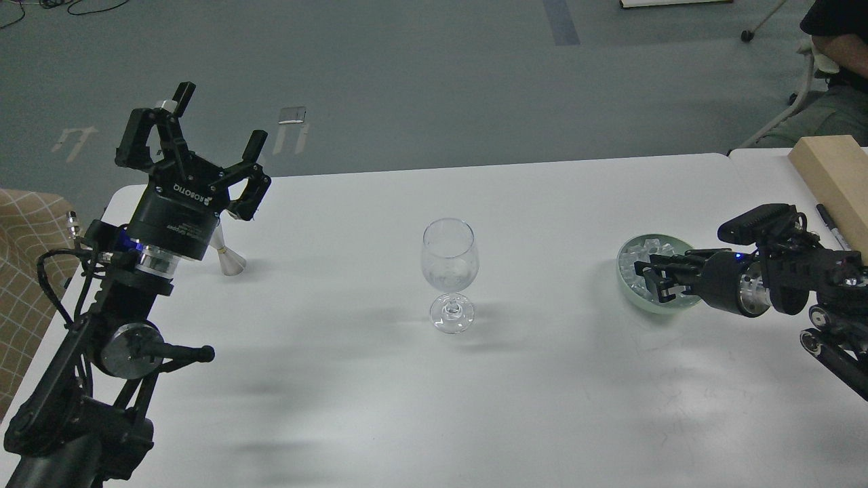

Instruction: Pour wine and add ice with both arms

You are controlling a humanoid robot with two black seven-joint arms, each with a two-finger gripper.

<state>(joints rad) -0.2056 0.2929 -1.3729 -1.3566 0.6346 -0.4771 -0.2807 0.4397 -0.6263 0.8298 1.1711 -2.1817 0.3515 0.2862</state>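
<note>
A clear stemmed wine glass (pixel 449 271) stands upright at the middle of the white table (pixel 542 393). The ice (pixel 636 261) is a heap of small clear cubes in a pale green bowl (pixel 627 291) at the right. My right gripper (pixel 656 279) reaches in from the right, its fingers down among the cubes; they look dark and curled, and I cannot tell whether they hold a cube. My left gripper (pixel 203 129) is raised over the table's far left corner, fingers spread, empty.
A small silver cone-shaped cup (pixel 230 261) stands on the table just behind my left gripper. A pale wooden block (pixel 834 176) and a pen (pixel 831 224) lie at the far right. A person sits beyond the table's right corner.
</note>
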